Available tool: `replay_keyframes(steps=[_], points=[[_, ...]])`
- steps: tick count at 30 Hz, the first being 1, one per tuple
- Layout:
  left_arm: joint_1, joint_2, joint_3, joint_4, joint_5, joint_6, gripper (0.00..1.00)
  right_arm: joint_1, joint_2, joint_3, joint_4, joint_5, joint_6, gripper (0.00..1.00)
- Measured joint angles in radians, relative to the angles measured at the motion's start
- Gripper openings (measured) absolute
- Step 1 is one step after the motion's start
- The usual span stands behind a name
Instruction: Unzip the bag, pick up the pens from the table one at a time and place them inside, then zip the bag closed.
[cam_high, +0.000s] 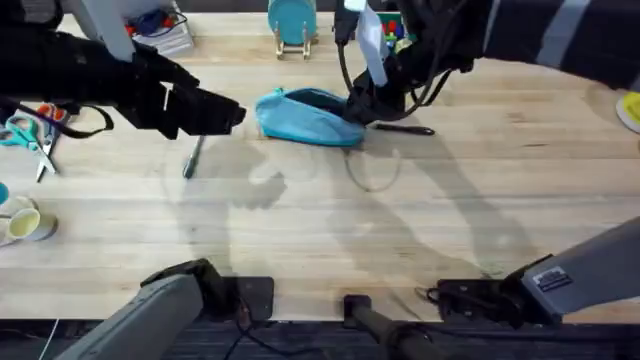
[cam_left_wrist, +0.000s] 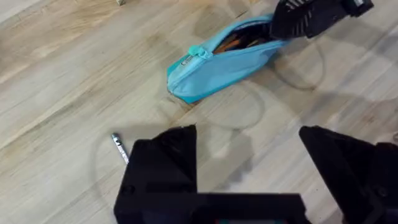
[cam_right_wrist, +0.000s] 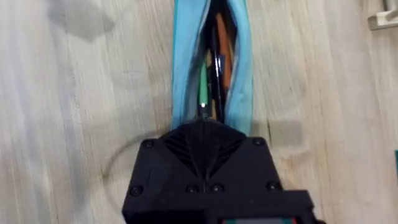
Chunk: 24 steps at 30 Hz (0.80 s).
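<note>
Where the overhead looks down, the bag (cam_high: 305, 116) lies unzipped on the bench (cam_high: 400, 230), a silver pen (cam_high: 192, 158) beside it. From the left wrist, left jaws (cam_left_wrist: 249, 163) gape, released. From the right wrist, right jaws (cam_right_wrist: 210, 127) clench the bag's end.

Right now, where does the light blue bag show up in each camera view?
Overhead: the bag lies at upper centre, right gripper at its right end.
Left wrist: upper centre, slanted, zipper open.
Right wrist: top centre, gaping open, pens inside.
Shared landmark: the right gripper at the bag's end.
</note>
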Motion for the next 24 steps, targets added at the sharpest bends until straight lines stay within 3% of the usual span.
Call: replay_keyframes(steps=[20,22,24], points=[[0.0,0.0,0.0,0.0,0.0,0.0,0.995,0.005,0.063,0.001,0.024,-0.017,0.0,0.058],[0.0,0.0,0.0,0.0,0.0,0.0,0.994,0.005,0.063,0.001,0.024,-0.017,0.002,0.148],[0.0,0.0,0.0,0.0,0.0,0.0,0.995,0.005,0.063,0.001,0.025,-0.017,0.0,0.407]])
